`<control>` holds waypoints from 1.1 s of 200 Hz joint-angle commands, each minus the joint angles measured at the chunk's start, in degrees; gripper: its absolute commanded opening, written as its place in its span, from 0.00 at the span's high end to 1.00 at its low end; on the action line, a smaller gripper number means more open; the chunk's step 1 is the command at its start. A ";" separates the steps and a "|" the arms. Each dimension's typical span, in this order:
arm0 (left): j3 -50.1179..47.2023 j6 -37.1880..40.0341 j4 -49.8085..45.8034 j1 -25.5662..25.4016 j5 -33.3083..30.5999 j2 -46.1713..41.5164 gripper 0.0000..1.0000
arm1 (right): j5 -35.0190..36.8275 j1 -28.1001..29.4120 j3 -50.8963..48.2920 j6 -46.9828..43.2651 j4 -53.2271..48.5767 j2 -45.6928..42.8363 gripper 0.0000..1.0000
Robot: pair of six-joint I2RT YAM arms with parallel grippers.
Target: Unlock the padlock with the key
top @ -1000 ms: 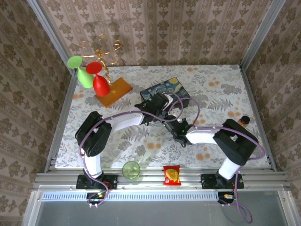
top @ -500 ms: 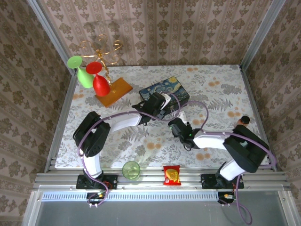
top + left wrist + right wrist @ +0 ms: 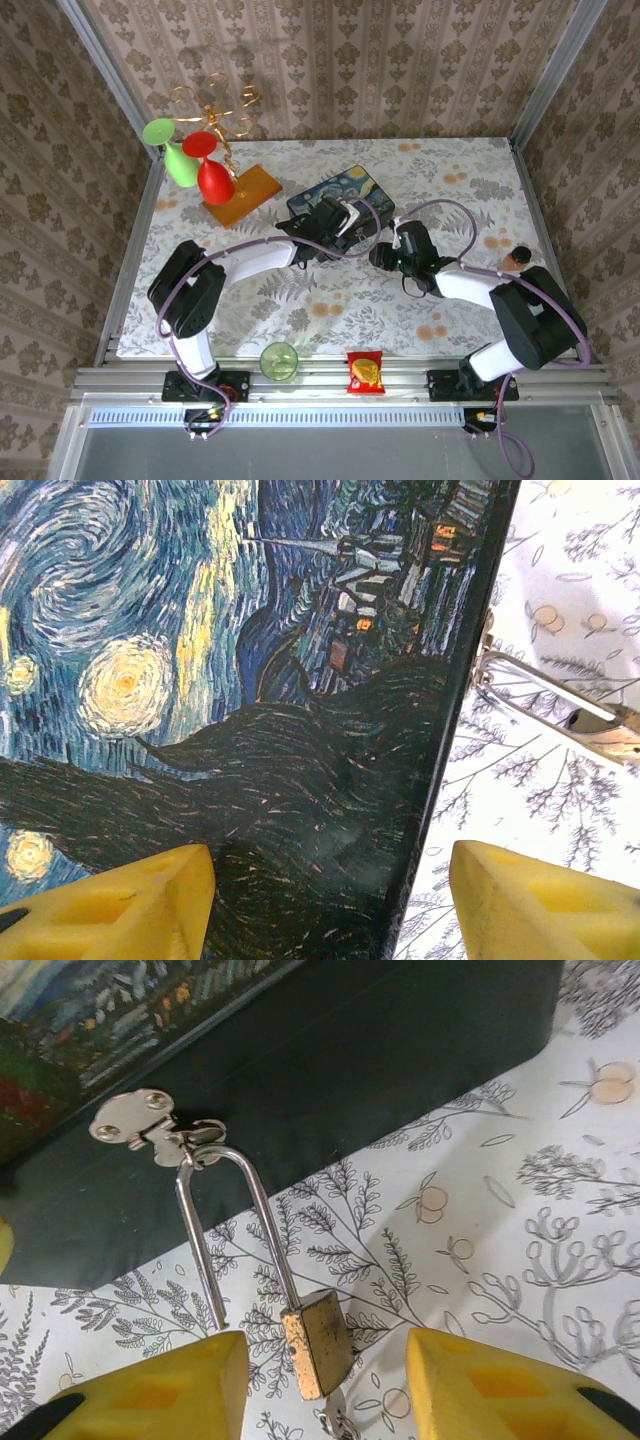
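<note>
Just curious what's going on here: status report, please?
Left gripper open over box; right gripper open astride padlock. Shackle leg free, hooked in clasp. Nothing blocking.

1. One padlock [image 3: 318, 1345].
2. One painted box [image 3: 365, 190].
3. Two wine glasses at the box's 10 o'clock: the green glass [image 3: 178, 160] and the red glass [image 3: 212, 178].
4. One orange board [image 3: 250, 192].
5. One green cup [image 3: 279, 360] at the box's 7 o'clock.
6. One snack packet [image 3: 366, 371] at its 6 o'clock.
7. Two grippers: the left gripper [image 3: 325, 905] and the right gripper [image 3: 325, 1380].
</note>
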 commanded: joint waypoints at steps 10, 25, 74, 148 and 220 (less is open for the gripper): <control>-0.72 1.29 -7.39 -0.22 -2.78 0.22 0.33 | -4.87 -0.43 4.84 -3.54 -0.06 3.99 0.59; -0.70 1.29 -7.04 -0.29 -2.37 0.44 0.33 | -5.94 -0.39 6.17 -4.07 0.19 5.89 0.61; -1.11 -0.03 -5.53 0.30 -0.70 0.99 0.34 | -3.08 -0.41 7.76 -5.17 1.50 9.80 0.75; -1.17 -0.67 -5.41 0.39 -0.19 1.71 0.35 | -2.53 -0.44 7.97 -4.77 4.22 11.50 0.95; -1.66 -0.30 -4.46 0.45 1.15 2.29 0.38 | 0.82 -0.49 7.42 0.11 9.31 14.59 0.93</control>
